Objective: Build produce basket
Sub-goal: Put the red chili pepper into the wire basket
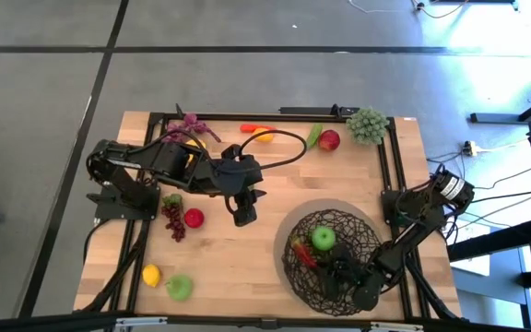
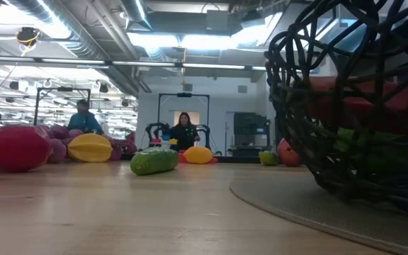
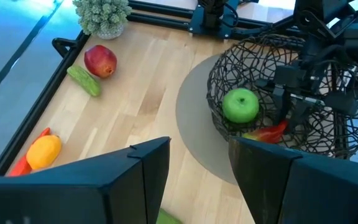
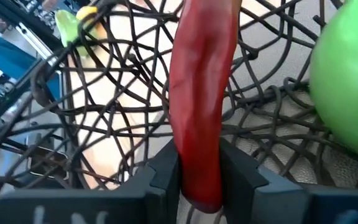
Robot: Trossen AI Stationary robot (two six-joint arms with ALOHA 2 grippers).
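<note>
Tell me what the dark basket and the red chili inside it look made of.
Round dark brown open-mesh basket: looks like stiff wire or coated twigs, matte, irregularly woven strands. Long red chili: probably moulded plastic, smooth with a soft sheen; it sits between the right end effector fingers.

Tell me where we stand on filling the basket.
Done: a green apple sits in the basket. In hand: the right pincer, down inside the basket, has a red chili between its fingers. Left: red apple, cucumber, grapes, lemon and others on the table. Left pincer is open and empty.
</note>
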